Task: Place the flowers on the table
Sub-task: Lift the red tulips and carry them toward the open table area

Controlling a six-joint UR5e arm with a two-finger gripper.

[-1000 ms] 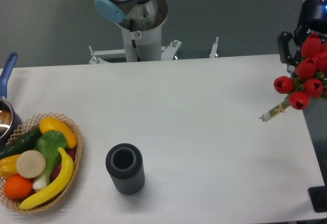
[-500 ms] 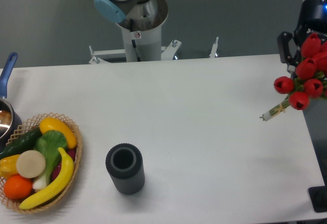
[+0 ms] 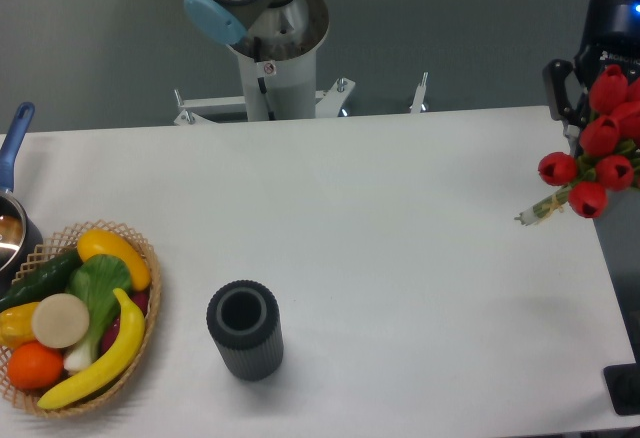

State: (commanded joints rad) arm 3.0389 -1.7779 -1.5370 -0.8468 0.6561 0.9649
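Flowers (image 3: 598, 153) sit at approx 3 o'clock of the view, at the right edge of the table (image 3: 400, 218). Red tulip heads are bunched together, w/ stem ends poking out toward 8 o'clock over the white top. Stem tips look to be above the surface, not lying on it, though contact can't be judged for sure.

Gripper (image 3: 600, 108) is at approx 2 o'clock, a dark body w/ a blue light, mostly cut off by the frame and partly behind the blooms. Jaws: can't tell if spread or pinching, since the tulips and the frame edge hide them.

Elsewhere: dark ribbed cylinder cup (image 3: 244, 329) stands upright at approx 7 o'clock, mouth open to the top. Wicker basket (image 3: 140, 298) at 8 o'clock holds banana, orange, cucumber and other produce. Pot w/ blue handle (image 3: 14, 138) is at 9 o'clock, touching or just beside the basket. Arm base (image 3: 270, 48) rises at 12 o'clock behind the far edge.
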